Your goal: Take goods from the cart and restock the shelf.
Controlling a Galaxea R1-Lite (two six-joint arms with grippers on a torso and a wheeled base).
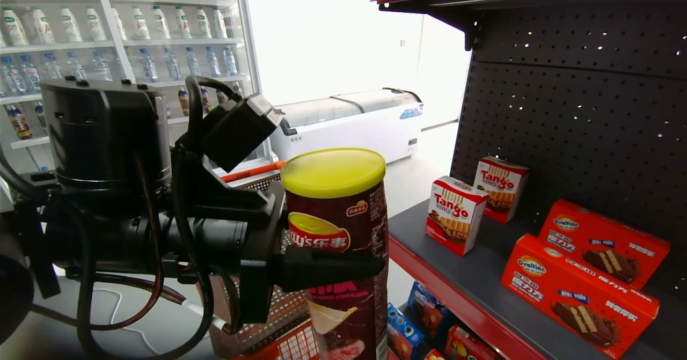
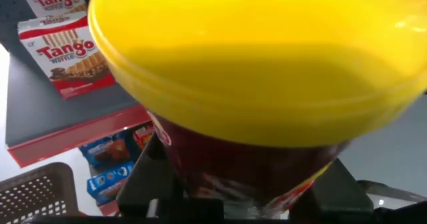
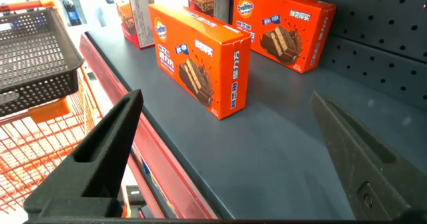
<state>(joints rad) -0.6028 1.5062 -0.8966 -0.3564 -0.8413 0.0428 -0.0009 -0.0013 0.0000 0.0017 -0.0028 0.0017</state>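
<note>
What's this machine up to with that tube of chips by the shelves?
The robot is picking goods off a shop shelf. Its left gripper is shut on a tall chip can with a yellow lid, holding it upright in the air beside the grey shelf, not yet set down. Wafer boxes and orange boxes stand on that shelf. The right gripper is open and empty, over the shelf near the orange boxes, with the cart alongside.
</note>
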